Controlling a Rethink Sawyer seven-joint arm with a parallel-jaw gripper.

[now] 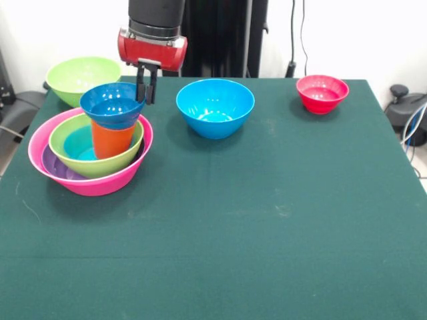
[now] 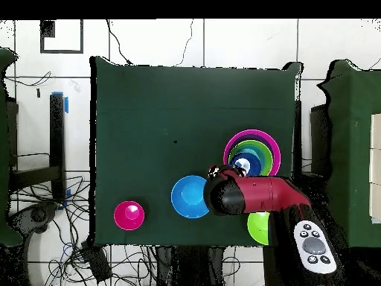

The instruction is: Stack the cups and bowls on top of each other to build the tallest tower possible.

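Note:
The tower stands at the table's left: a wide pink bowl holds a purple bowl, a lime green bowl and a blue one. An orange cup rises from the middle. A small blue bowl rests upright on the cup's top. My gripper hangs at this bowl's right rim, its fingers pinched close on the rim. From overhead the tower shows partly under my arm.
A large blue bowl sits mid-table at the back. A small red bowl stands at the back right. A second lime green bowl sits behind the tower, at the table's corner.

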